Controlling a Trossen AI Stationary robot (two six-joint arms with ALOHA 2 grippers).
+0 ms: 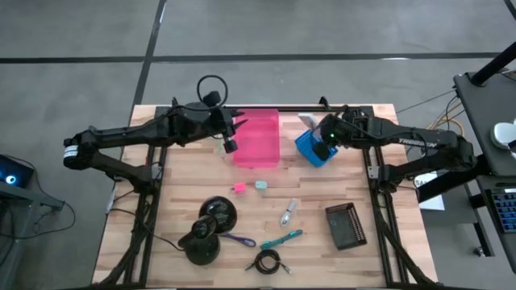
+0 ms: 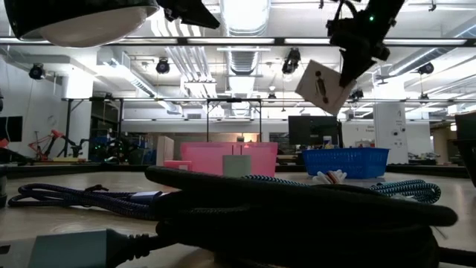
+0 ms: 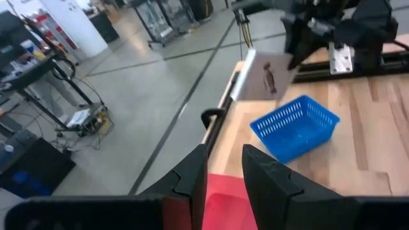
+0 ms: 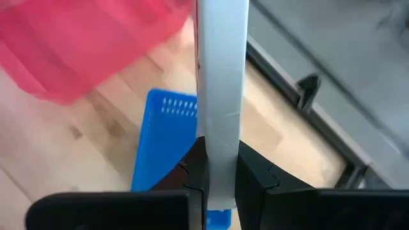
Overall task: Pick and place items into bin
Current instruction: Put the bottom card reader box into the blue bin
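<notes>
From here I see my right hand [image 1: 325,137] raised over the blue basket [image 1: 313,150] at the far edge of the desk [image 1: 339,262], clenched on a flat white card [image 2: 323,85] with a small dark figure printed on it; the right wrist view shows that card [image 4: 222,96] edge-on, pinched between the two dark fingers [image 4: 254,176] above the basket [image 4: 165,144]. In the low view the card hangs tilted in the air above the basket [image 2: 345,159], and a small pale thing with red marks sits against the basket's front, though I cannot tell whether it lies inside or just before it. Just beside the basket, toward the middle of the far edge, stands the pink bin [image 1: 257,138]; I cannot see into it well enough to say what it holds. My left hand [image 1: 229,137] hovers at that bin's left side, its fingers [image 3: 192,176] slightly apart with nothing between them. The loose items lie on the open desk: a pink cube [image 1: 239,188] and a pale teal cube [image 1: 261,185] side by side near the middle, a small bundled white cable nearer the front, then a teal cable [image 1: 283,238], a purple cable [image 1: 239,239] and a black coiled cable [image 1: 268,261] by the front edge. A large black object with two round parts [image 1: 210,229] rests left of them, and a dark perforated tray [image 1: 346,225] lies toward the right side.
</notes>
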